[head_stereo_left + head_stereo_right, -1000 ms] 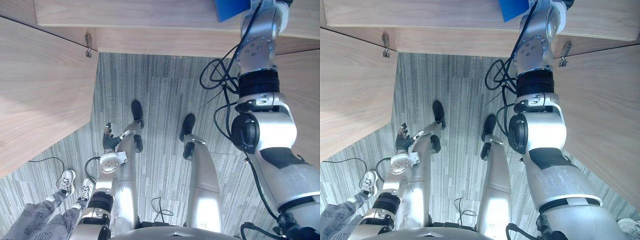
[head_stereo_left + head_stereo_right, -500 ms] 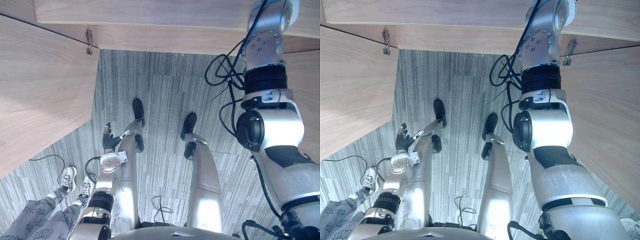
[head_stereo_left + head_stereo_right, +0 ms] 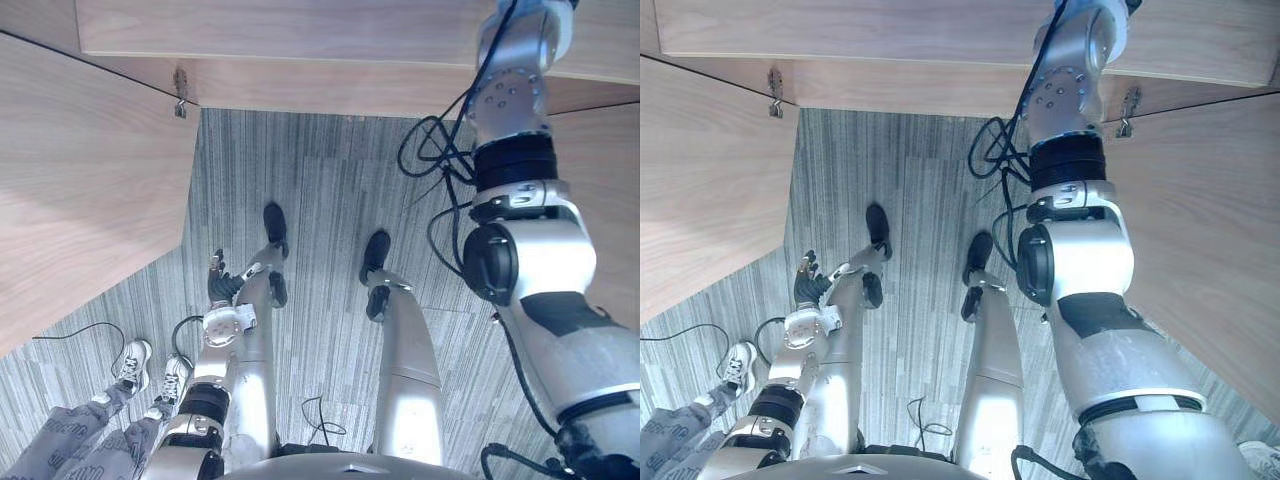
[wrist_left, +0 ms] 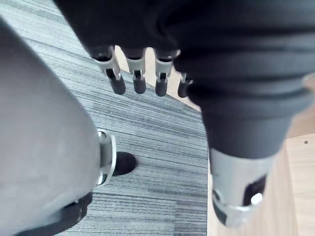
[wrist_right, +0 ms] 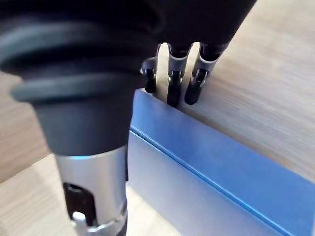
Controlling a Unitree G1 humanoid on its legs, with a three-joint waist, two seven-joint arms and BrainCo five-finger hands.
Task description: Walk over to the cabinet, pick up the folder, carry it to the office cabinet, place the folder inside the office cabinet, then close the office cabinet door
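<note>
The office cabinet (image 3: 330, 40) spans the top of the frame, its left door (image 3: 80, 190) and right door (image 3: 1200, 230) standing wide over grey carpet (image 3: 320, 180). We see the right arm (image 3: 1080, 260) rise through the upper right of the frame and pass beyond the cabinet's front edge. Inside, against pale wood (image 5: 275, 64), the blue folder (image 5: 211, 167) sits released by the right hand (image 5: 176, 69), between the open fingers on its far side and the thumb (image 5: 93, 196) on its near side. Its long edge runs crosswise to the fingers and on past the hand. So the folder is in the cabinet, no longer held. The left hand (image 3: 218, 283) hangs loose-fingered and empty at lower left, well apart. We judge that withdrawing the arm comes next, then the doors.
</note>
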